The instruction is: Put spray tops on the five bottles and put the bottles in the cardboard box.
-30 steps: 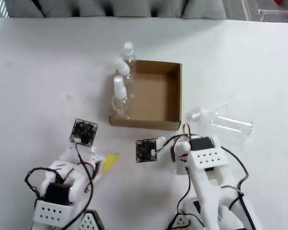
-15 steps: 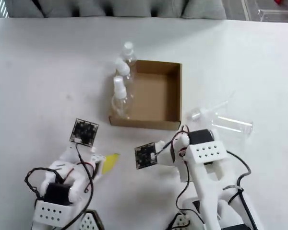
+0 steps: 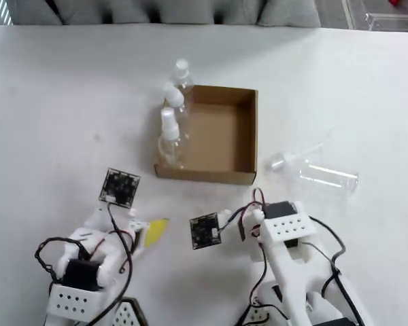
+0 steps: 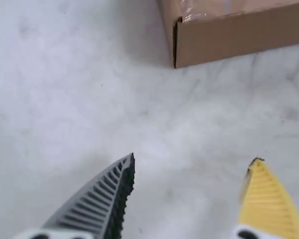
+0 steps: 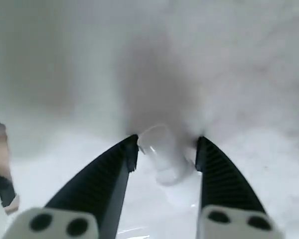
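Right gripper (image 5: 166, 141) clamped on a white spray top (image 5: 162, 157) as I hold position; my left gripper (image 4: 192, 159) hangs spread apart, the cardboard box (image 4: 229, 37) ahead of it.

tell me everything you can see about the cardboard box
The cardboard box is plain brown, roughly square and shallow, with its top open and three bottles inside it. It sits flat on the white table, ahead of both arms. The three clear spray bottles stand in a row along the wall on the left arm's side; whether they touch it is unclear. The left wrist view shows one lower corner, with a vertical seam and a glossy strip along the top edge.
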